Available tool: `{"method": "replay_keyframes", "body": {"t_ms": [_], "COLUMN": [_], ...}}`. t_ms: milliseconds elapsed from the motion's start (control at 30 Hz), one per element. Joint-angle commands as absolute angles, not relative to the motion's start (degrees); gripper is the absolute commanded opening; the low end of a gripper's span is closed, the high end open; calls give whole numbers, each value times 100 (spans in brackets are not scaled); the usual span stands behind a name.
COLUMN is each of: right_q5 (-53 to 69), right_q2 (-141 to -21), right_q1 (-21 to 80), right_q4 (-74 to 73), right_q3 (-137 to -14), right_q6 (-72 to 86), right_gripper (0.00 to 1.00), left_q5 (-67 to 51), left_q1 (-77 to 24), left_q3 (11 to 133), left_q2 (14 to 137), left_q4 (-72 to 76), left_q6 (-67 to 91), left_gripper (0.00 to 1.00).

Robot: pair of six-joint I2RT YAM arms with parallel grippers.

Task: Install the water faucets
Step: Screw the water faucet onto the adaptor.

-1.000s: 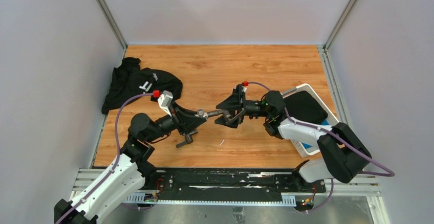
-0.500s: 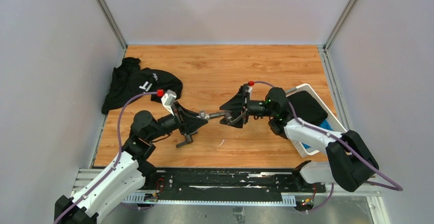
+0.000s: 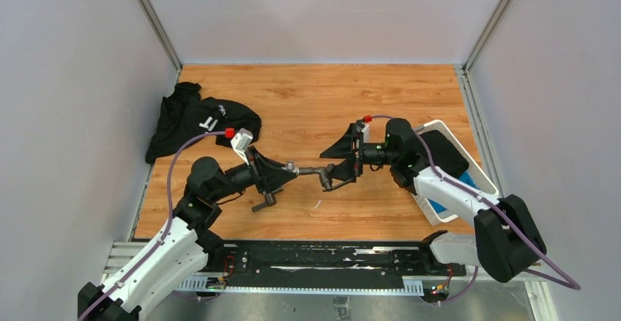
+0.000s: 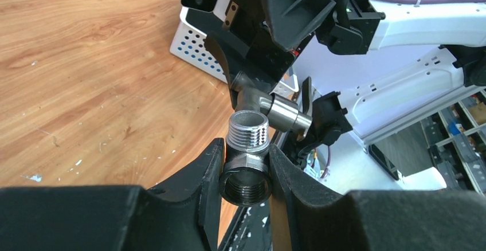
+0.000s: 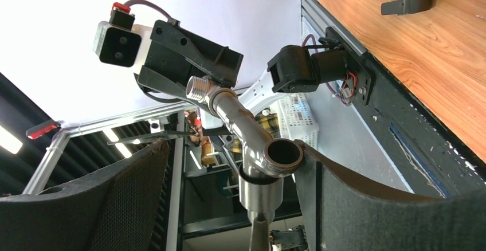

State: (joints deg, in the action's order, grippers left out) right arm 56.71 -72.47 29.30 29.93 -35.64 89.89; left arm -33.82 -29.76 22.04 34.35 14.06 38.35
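Grey metal T-shaped faucet piece [image 4: 247, 132] sits pinched in the left gripper [image 3: 286, 171], above the wooden table [image 3: 329, 94]. Right gripper [image 5: 229, 153] straddles its pipe end, jaws wide, nothing clamped. Looks mid-assembly; next it'd need to close squarely on that pipe.

Bright, even lighting with soft shadows; overhead view sharp.
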Motion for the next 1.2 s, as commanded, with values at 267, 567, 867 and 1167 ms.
{"method": "replay_keyframes", "body": {"t_ms": [267, 567, 867, 1167], "right_q5": [5899, 6009, 5788, 3955], "right_q2": [-6733, -6681, -6552, -5759], "right_q1": [2848, 2848, 2847, 2946], "right_q4": [1666, 1648, 586, -2060], "right_q3": [-3696, -3847, -4166, -5336], "right_q6": [8050, 7918, 7037, 4411], "right_gripper": [78, 78, 78, 76], "left_q5": [-3131, -3097, -2994, -2533], "left_q1": [-2953, -2952, -2953, -2953], "left_q3": [2617, 2584, 2579, 2873], "left_q2": [3523, 3501, 3555, 3685], "left_q4": [1441, 1441, 1363, 623], "left_q6": [3859, 3894, 4033, 4135], "left_gripper": [0, 0, 0, 0]}}
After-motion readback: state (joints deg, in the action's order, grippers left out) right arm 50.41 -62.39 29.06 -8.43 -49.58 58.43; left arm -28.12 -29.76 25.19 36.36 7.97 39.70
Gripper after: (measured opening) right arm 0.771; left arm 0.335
